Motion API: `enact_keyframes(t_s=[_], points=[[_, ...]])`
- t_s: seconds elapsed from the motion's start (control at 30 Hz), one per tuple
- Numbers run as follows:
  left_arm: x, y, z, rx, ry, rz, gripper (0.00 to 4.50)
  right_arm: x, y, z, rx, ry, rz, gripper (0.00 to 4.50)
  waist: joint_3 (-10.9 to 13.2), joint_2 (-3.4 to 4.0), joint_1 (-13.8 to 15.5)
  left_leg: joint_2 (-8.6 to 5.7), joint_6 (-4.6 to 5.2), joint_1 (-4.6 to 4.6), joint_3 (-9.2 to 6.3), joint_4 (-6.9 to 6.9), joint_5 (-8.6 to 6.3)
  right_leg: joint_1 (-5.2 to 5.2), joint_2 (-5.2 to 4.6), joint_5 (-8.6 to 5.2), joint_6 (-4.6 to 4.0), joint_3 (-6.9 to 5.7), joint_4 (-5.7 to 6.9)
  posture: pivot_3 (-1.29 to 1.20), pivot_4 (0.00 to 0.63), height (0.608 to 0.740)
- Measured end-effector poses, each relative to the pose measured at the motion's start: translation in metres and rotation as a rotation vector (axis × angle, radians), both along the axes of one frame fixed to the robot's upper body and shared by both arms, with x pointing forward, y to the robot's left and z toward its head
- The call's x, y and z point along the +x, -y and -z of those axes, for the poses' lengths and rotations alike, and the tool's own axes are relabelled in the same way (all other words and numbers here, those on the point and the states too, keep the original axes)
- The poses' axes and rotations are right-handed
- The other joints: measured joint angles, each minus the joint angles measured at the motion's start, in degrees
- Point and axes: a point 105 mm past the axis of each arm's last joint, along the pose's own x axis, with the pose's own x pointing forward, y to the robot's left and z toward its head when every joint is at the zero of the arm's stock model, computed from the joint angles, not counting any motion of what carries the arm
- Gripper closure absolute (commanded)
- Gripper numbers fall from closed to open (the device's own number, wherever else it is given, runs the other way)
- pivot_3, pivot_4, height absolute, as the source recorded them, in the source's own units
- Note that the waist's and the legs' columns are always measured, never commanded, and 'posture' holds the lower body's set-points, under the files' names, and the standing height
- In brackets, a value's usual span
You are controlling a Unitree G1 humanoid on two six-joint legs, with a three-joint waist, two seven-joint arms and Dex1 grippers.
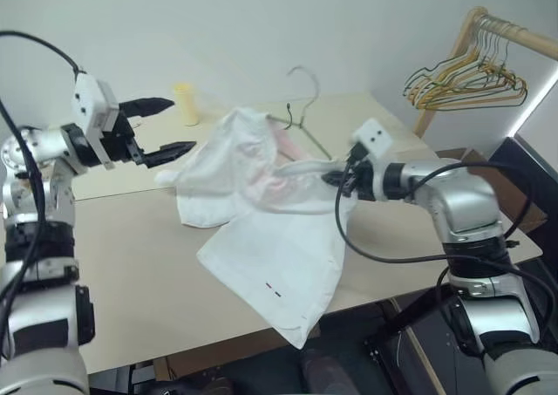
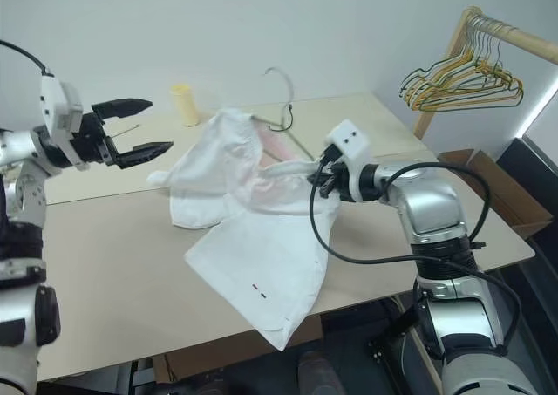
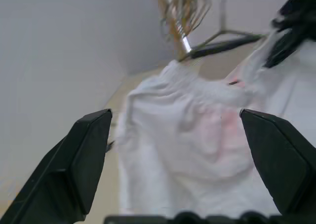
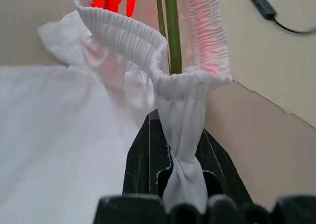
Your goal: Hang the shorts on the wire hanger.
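beige table (image 1: 131,264), white wall behind. the shorts (image 1: 261,229) lie mid-table, the wire hanger (image 1: 301,116) poking out at twelve o'clock. right gripper (image 1: 336,179) is clenched on the waistband; left gripper (image 1: 170,129) is spread wide, empty, at nine o'clock. threading looks half done; next, probably regrip the far waistband.

One pair of white cloth shorts (image 1: 261,212). One thin green wire hanger (image 1: 305,107). One pale yellow cylinder (image 1: 185,104). One beige desk (image 1: 131,273). One bunch of coloured hangers (image 1: 466,83), number unclear, on one wooden rail (image 1: 514,36).
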Motion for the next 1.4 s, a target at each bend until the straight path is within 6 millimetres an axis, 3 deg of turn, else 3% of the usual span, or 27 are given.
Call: enact_keyframes(t_s=[0.27, 0.47, 0.63, 0.93, 1.23, 1.4], points=[[-0.035, 0.038, -0.008, -0.235, -0.010, 0.226, 0.00, 0.004, 0.060, 0.027, -0.128, -0.210, 0.522, 4.50, 0.0, 0.01, -0.6, -0.08, -0.01, 0.10, 0.03, 0.06, 0.01, 0.01, 0.01, 0.01, -0.01, 0.14, -0.04, -0.27, 0.000, 0.740], [-0.042, 0.048, -0.016, -0.333, 0.012, 0.268, 0.00, 0.009, 0.089, 0.013, -0.077, -0.212, 0.905, 4.50, 0.0, 0.05, -2.7, -0.09, -0.02, 0.15, 0.06, 0.06, 0.02, 0.05, 0.04, 0.02, 0.00, 0.24, -0.03, -0.29, 0.000, 0.740], [-0.044, 0.053, -0.016, -0.356, 0.013, 0.291, 0.00, 0.001, 0.125, 0.009, -0.058, -0.180, 1.248, 4.50, 0.0, 0.07, -3.7, -0.10, -0.02, 0.12, 0.04, 0.04, 0.02, 0.04, 0.03, 0.02, 0.00, 0.24, -0.06, -0.29, 0.000, 0.740], [-0.045, 0.058, -0.014, -0.421, 0.001, 0.297, 0.00, -0.004, 0.160, 0.008, -0.077, -0.077, 1.541, 4.50, 0.0, 0.18, -6.1, -0.11, -0.01, 0.18, 0.06, 0.02, 0.02, 0.12, 0.05, 0.01, 0.01, 0.29, -0.07, -0.29, 0.000, 0.740], [-0.045, 0.059, -0.017, -0.453, -0.011, 0.308, 0.00, 0.007, 0.189, -0.046, 0.084, 0.093, 1.666, 4.50, 0.0, 0.24, -7.8, -0.11, 0.00, 0.29, 0.14, -0.07, 0.02, 0.23, 0.10, 0.01, 0.03, 0.41, -0.17, -0.28, 0.000, 0.740], [-0.048, 0.061, -0.017, -0.444, -0.005, 0.311, 0.00, 0.007, 0.208, -0.050, 0.172, 0.059, 1.701, 4.50, 0.0, 0.24, -7.9, -0.11, 0.01, 0.38, 0.22, -0.16, 0.02, 0.30, 0.10, 0.01, 0.06, 0.51, -0.27, -0.28, 0.000, 0.740]])
